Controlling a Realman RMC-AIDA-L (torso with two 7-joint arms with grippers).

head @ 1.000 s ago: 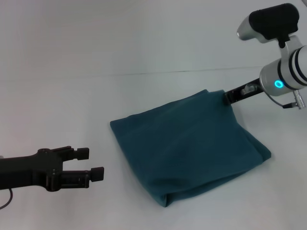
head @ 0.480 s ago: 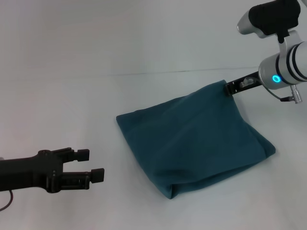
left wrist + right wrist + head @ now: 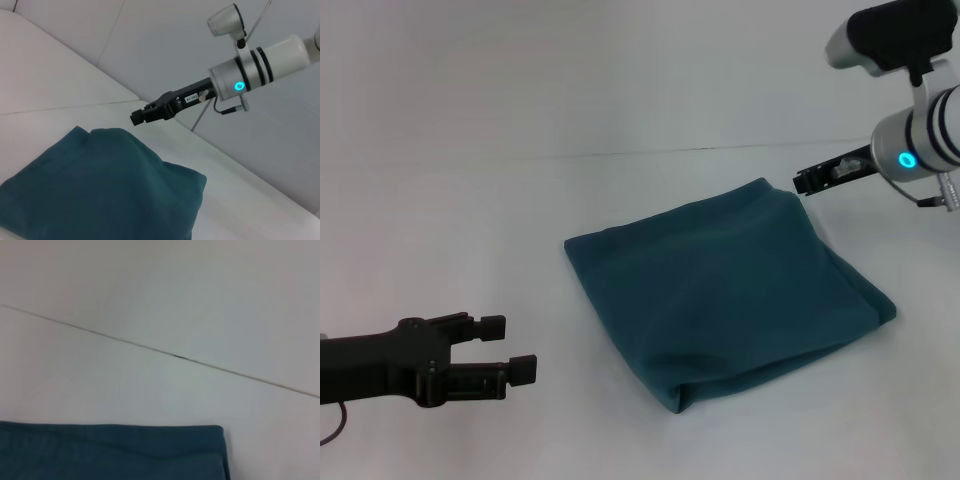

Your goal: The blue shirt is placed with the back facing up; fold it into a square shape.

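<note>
Blue shirt [image 3: 725, 290] lies folded into a rough square on the white table [image 3: 470, 220], flat, nothing holding it. Right gripper [image 3: 802, 182] hovers just past the shirt's far right corner, clear of the cloth; fingers' gap can't be made out. Left gripper [image 3: 515, 347] sits well off the shirt's near left side, fingers parted, empty.

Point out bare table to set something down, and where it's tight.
Bare white table runs left of the folded dark teal-blue knit shirt, between it and the left hand, and along the far edge behind it. It is tight at the shirt's far corner, where the right hand hovers just off the fabric.
</note>
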